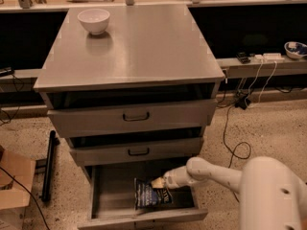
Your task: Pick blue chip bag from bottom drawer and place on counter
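Observation:
The blue chip bag point(150, 194) hangs from my gripper above the floor of the open bottom drawer point(108, 195), right of its middle, dark navy with white lettering. My gripper point(158, 182) reaches in from the right on the white arm point(225, 174) and sits at the bag's upper right edge, gripping it. The counter point(139, 47) is the broad grey metal top of the cabinet, above the two wider drawers.
A white bowl point(93, 20) stands at the counter's back left. The two upper drawers point(134, 116) are slightly open. A cardboard box point(14, 186) and a black bar point(48, 164) are on the floor at left. Cables point(235, 138) trail at right.

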{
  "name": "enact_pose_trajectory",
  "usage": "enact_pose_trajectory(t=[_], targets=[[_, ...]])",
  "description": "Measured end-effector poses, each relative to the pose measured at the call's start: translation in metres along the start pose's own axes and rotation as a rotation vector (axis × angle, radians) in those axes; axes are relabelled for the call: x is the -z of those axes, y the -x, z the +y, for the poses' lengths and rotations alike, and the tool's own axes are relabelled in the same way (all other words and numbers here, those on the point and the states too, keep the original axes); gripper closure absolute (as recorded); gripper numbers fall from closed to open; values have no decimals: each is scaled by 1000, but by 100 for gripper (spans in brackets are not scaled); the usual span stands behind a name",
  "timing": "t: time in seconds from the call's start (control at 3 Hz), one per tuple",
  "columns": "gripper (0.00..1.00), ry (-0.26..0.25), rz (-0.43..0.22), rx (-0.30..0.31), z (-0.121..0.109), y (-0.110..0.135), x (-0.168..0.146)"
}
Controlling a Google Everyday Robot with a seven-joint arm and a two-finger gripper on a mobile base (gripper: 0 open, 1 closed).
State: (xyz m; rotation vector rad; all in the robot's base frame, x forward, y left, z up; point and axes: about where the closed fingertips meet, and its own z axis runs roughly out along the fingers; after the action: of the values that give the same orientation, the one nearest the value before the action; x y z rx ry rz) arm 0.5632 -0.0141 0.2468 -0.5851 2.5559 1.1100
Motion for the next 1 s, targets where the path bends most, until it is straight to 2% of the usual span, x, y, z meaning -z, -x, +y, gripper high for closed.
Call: enact_pose_trajectory(t=[0.33, 0.67, 1.0], targets=[[100, 25, -155, 119, 55, -5, 63], [100, 7, -321, 386, 119, 7, 156], [100, -20, -389, 558, 150, 28, 205]])
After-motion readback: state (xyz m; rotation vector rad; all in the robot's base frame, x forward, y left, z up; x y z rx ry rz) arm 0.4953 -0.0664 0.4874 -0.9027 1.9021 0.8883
